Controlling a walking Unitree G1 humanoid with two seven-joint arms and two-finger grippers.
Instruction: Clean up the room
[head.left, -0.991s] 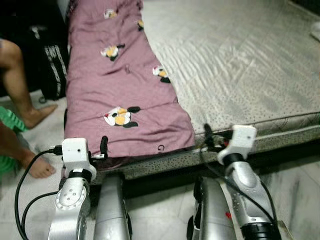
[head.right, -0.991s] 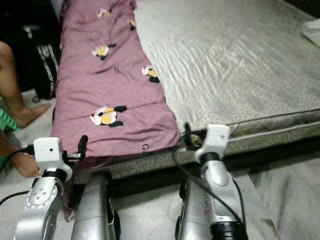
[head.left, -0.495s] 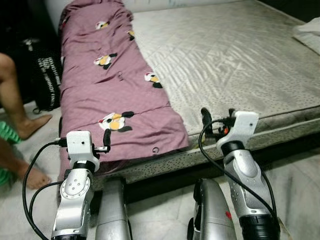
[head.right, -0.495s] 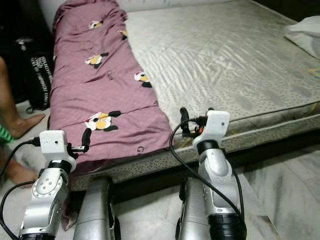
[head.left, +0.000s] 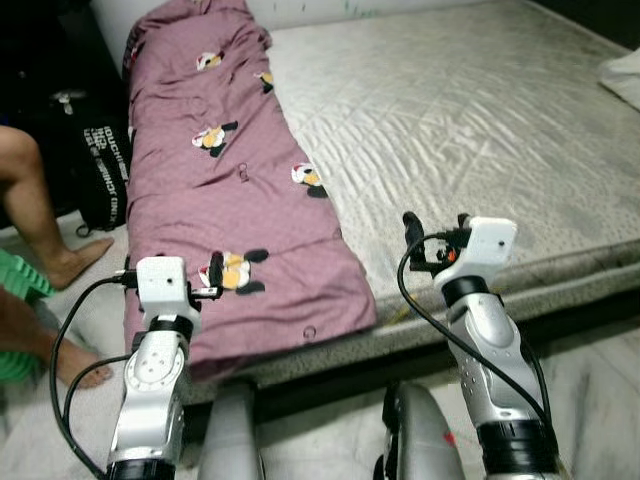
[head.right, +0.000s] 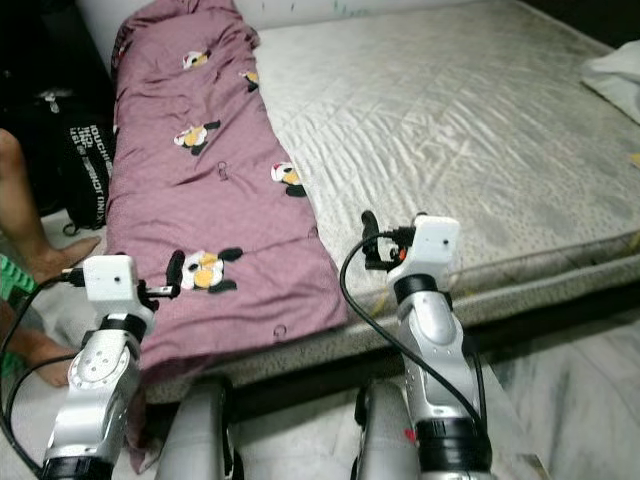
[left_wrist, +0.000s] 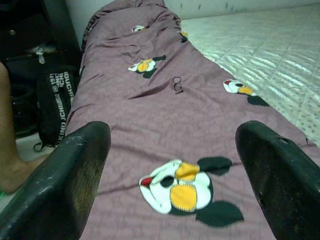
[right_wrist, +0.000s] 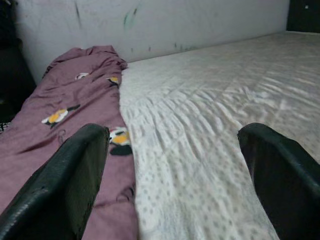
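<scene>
Both arms rise and reach further forward than a second ago. The left claw (head.left: 212, 277), earlier at the near hem of the purple blanket (head.left: 235, 190) by the bed edge, now hovers over the blanket beside the nearest cartoon print (head.left: 233, 272), fingers spread wide. The right claw (head.left: 432, 240), earlier low at the mattress (head.left: 470, 130) front edge, now sits higher, above the mattress surface just right of the blanket, fingers also apart. Camera tilts up and back: more of the bed's far end and the blanket's top come into view, and the person's leg (head.left: 35, 215) shows lower in the picture.
</scene>
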